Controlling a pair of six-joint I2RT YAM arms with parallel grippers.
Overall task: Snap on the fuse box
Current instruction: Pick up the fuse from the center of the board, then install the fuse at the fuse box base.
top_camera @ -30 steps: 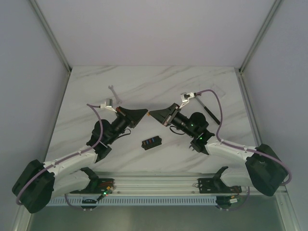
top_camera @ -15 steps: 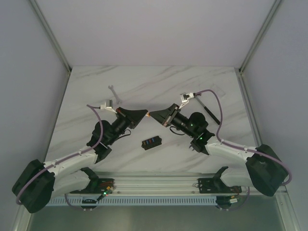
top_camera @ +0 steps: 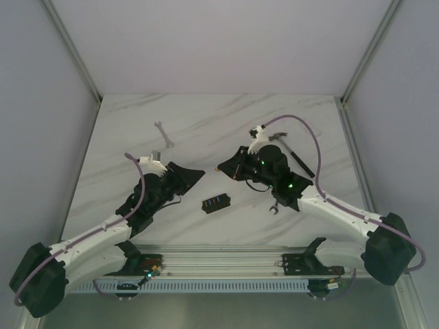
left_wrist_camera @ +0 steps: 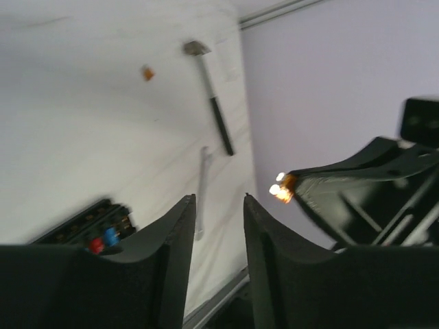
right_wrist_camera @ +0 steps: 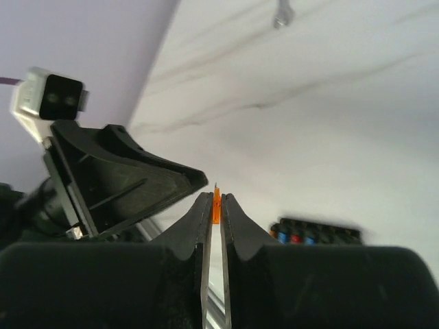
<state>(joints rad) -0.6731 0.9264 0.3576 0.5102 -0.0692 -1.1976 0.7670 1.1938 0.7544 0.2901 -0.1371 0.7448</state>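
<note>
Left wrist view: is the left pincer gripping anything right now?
No, the left pincer stands open with nothing caught in the gap between its tips.

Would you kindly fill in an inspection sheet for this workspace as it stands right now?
Surface: white marbled table, no spills seen.
Job's things: fuse box lies flat between the arms, with red and blue fuses in its top.
Clutter: wrench at the far left; hammer; second wrench; loose orange piece.
End effectors: left end effector is open and empty. Right end effector is shut on a small orange fuse, tip raised towards the left one.
Cables: purple cable arcs over the right arm and another runs along the left; no snags seen.
Surroundings: plain pale walls, metal frame posts.
</note>
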